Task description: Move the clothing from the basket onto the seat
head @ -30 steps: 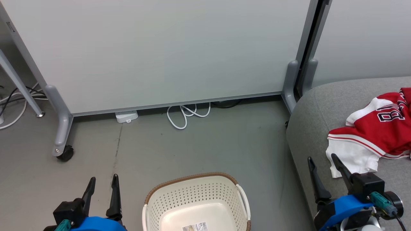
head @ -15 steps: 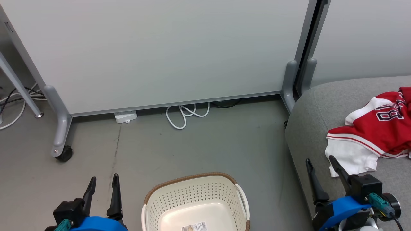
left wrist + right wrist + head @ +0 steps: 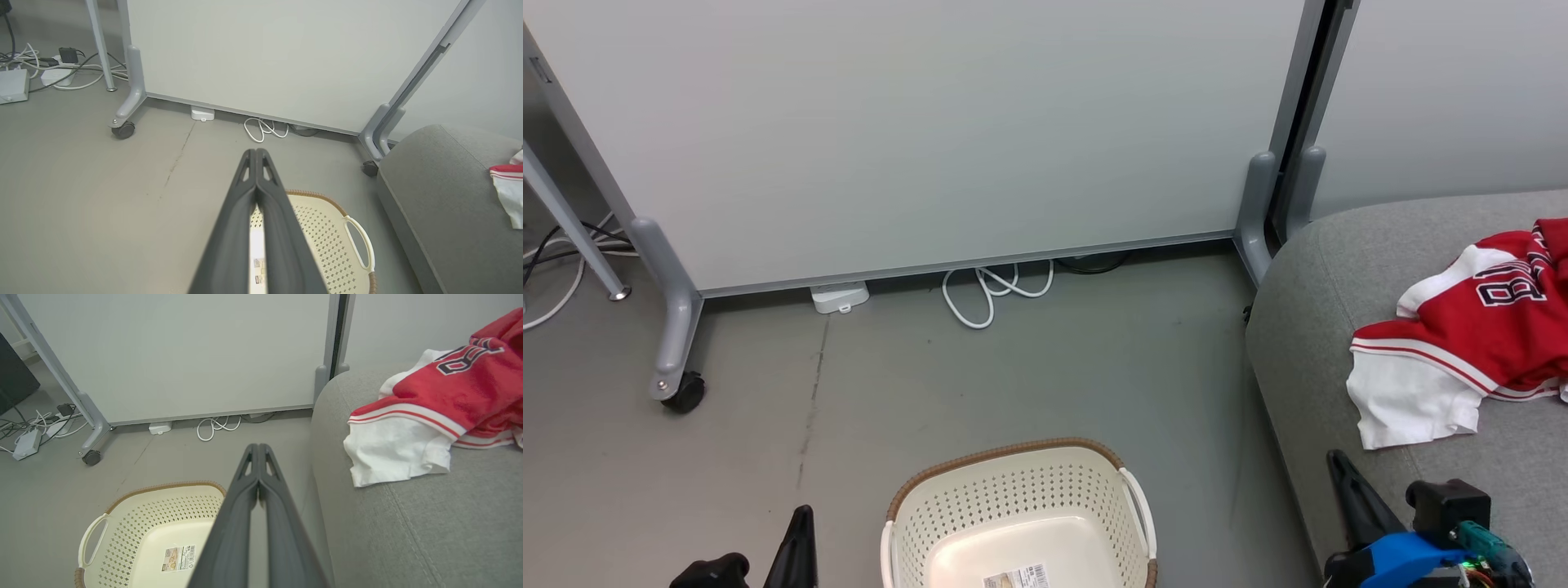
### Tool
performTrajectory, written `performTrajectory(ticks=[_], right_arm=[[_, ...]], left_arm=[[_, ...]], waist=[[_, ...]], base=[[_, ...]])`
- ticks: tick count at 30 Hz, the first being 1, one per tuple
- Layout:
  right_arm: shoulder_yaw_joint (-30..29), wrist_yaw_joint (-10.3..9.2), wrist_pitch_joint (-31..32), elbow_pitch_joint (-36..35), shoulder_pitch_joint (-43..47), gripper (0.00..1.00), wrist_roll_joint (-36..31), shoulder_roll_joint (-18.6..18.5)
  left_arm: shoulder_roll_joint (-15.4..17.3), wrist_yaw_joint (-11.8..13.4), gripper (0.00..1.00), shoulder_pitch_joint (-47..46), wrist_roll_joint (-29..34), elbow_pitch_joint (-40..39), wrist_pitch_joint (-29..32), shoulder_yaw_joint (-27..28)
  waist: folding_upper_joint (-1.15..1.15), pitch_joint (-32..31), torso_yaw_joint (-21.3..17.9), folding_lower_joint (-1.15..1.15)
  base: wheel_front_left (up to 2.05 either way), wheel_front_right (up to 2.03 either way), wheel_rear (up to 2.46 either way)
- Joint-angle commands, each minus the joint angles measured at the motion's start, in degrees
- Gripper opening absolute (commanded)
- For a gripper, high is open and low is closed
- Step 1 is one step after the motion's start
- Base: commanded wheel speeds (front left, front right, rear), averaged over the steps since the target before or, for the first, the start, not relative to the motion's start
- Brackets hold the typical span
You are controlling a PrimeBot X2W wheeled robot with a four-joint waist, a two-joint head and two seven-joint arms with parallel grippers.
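Both snapped together since a second ago: left gripper (image 3: 256, 152) closed empty, basket (image 3: 322, 228) at its right; right gripper (image 3: 258, 447) closed empty, clothing (image 3: 449, 392) ahead-right on the seat (image 3: 408, 539).

Most likely an office or lab, with a lounge corner set up inside; pale partition panels (image 3: 931, 131) on wheeled feet (image 3: 678, 351); loose cables (image 3: 992, 290) and power adapters (image 3: 14, 83) on bare grey floor (image 3: 1013, 376); a grey sofa seat (image 3: 1331, 286) alongside.

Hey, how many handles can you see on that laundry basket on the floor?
2. The right handle is on the side of the basket nearest the seat; the left handle is on the opposite side.
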Motion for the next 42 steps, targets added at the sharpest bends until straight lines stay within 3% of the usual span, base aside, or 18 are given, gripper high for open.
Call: performTrajectory(ticks=[1, 20, 42], right_arm=[[-0.4, 0.00, 0.4, -0.9, -1.0, 0.00, 2.5, -0.1], [-1.3, 0.00, 3.4, -2.4, -1.9, 0.00, 23.3, 0.0], [-2.4, 0.00, 6.4, -3.6, -2.9, 0.00, 42.3, 0.1]], left_arm=[[0.2, 0.0, 0.00, -1.3, -2.1, -1.3, 0.5, 0.6], [-0.4, -0.1, 0.00, -2.9, -19.3, -4.8, 5.3, 2.7], [-0.9, -0.2, 0.00, -4.5, -35.1, -8.0, 9.8, 4.7]], waist=[[0.00, 0.0, 0.0, 0.00], [0.00, 0.3, -0.6, 0.00], [0.00, 0.7, -1.2, 0.00]], base=[[0.00, 0.00, 0.00], [0.00, 0.00, 0.00], [0.00, 0.00, 0.00]])
